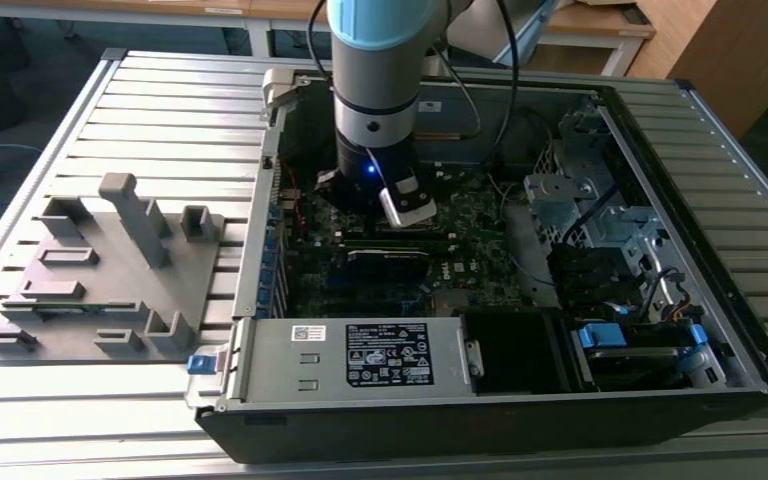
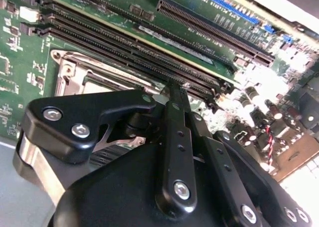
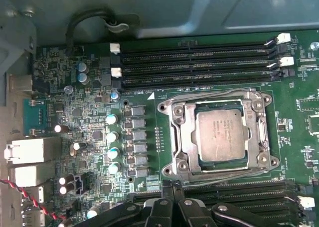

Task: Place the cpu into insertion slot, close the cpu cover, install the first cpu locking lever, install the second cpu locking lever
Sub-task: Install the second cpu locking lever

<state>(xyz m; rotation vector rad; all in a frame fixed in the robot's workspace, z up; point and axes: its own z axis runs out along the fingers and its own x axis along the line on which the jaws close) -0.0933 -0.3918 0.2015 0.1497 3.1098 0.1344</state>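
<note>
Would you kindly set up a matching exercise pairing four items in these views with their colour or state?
Things:
1. cpu
2. cpu cover
3. motherboard
4. gripper

Descriptions:
A. green, studded with small parts
B. dull grey square face, seated in the socket
C. black, poised at the socket's edge beside the memory slots
D. silver frame lying around the chip

Pairs: 1-B, 2-D, 3-A, 4-C
</note>
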